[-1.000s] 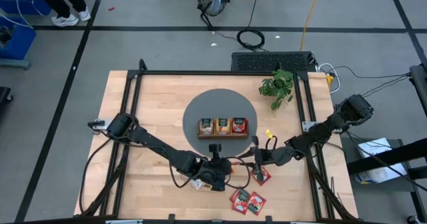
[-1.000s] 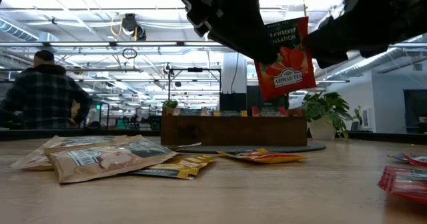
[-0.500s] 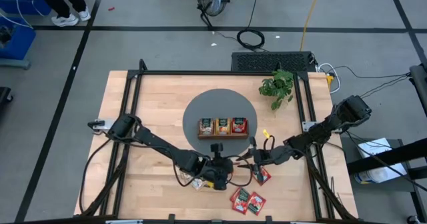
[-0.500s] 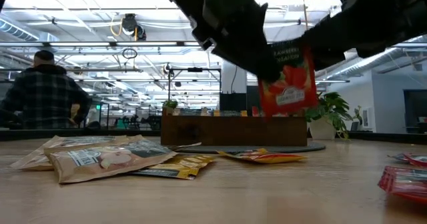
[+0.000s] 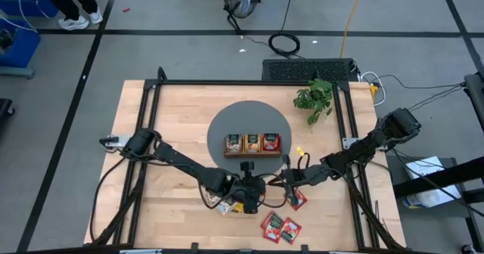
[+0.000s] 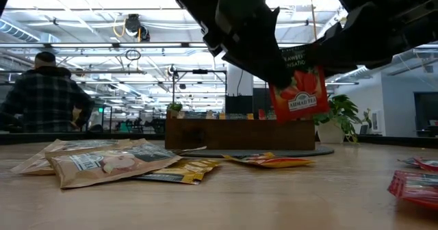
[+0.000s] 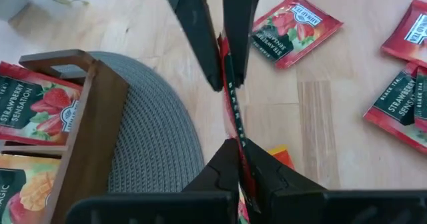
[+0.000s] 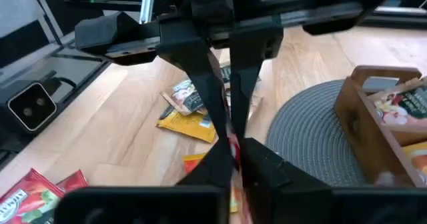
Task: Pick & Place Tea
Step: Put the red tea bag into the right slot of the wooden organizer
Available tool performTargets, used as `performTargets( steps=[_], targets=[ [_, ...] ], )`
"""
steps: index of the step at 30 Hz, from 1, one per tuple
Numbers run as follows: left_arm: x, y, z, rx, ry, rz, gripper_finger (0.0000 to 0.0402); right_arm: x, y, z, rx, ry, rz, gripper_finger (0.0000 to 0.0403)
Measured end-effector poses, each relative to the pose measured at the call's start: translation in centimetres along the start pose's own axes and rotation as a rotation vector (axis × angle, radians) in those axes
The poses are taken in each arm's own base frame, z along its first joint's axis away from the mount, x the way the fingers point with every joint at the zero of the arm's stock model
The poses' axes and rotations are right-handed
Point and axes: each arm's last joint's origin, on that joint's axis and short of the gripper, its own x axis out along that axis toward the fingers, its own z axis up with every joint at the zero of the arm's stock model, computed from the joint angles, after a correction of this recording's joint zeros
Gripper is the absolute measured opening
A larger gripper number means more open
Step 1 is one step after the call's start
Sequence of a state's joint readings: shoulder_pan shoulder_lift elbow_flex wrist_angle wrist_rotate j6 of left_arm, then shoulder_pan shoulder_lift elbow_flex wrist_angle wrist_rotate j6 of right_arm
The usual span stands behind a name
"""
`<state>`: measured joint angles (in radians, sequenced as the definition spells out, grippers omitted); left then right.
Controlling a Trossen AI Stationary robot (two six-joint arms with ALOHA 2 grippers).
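A person in a plaid shirt (image 6: 42,93) stood in the room far behind the tabletop (image 5: 174,110), back turned, in the low view. On the tabletop's left-front part lay a loose heap of pale tan sachets (image 6: 102,159) with orange-yellow sachets (image 6: 179,170) beside them.

The left gripper (image 7: 232,159) hovered above the tabletop just in front of the round grey mat (image 5: 249,116), its jaws pinched tight on one end of a red sachet (image 6: 299,86). The sachet hung upright in the air, clear of the tabletop, label facing the low camera. The right gripper (image 8: 235,159) met it from the other side, jaws narrowed onto the opposite end of the same sachet, so both grippers held it edge-on between them; how firm the right one's contact was looked hard to judge from the wrist view.

Behind the held sachet sat the wooden tray (image 5: 252,144) on the mat, three compartments each carrying upright sachets, the strawberry red ones in the rightmost compartment in the high view. Another red sachet (image 5: 297,199) lay flat just right of the grippers, and three more red sachets (image 5: 280,227) lay near the front edge. A small potted plant (image 5: 314,97) stood at the back right of the tabletop, well apart from the grippers.
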<state>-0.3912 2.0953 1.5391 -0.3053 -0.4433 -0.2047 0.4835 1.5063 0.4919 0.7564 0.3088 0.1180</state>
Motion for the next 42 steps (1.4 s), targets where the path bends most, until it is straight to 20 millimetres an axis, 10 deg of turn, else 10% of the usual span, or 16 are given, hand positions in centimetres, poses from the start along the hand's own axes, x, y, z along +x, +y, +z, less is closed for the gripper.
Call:
performTargets(
  steps=[9,26,42],
  targets=[
    [0.0,-0.1,0.0,-0.001,0.008,-0.03,0.0013,0.0,0.0,0.0,-0.01,0.001,-0.001,0.0001],
    [-4.0,-0.6,-0.4,0.094,0.11,-0.045,0.0196,-0.3,-0.4,0.3,-0.075,-0.002,-0.114,0.0],
    [-12.9,-7.8,-6.2,0.111,0.042,0.252,0.0013,-3.8,-5.4,3.9,-0.079,-0.025,-0.448,0.0]
  ],
)
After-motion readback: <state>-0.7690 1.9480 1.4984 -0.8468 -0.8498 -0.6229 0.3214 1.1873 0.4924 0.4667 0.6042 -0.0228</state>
